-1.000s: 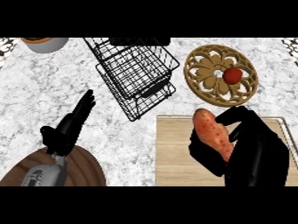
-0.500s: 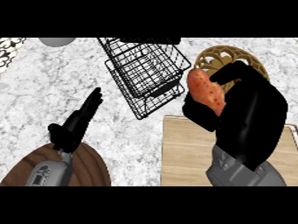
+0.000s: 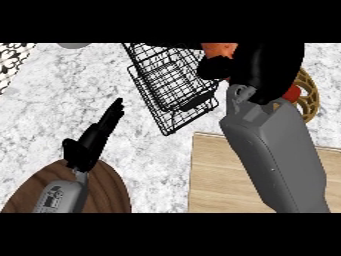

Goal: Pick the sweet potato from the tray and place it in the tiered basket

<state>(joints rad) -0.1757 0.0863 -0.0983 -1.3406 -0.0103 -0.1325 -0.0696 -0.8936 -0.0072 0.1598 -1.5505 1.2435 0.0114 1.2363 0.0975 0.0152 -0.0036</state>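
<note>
The right hand [image 3: 265,65] curls round the sweet potato [image 3: 219,50], holding it at the upper right rim of the tiered basket [image 3: 174,85], seemingly just above it. The left hand [image 3: 95,137] rests with straight fingers over the marble worktop [image 3: 47,100].

The right hand [image 3: 265,67] is stretched far forward with fingers curled, while the left hand [image 3: 95,137] rests low, fingers straight.

Orange sweet potato [image 3: 219,49] above black tiered basket [image 3: 174,85].
</note>
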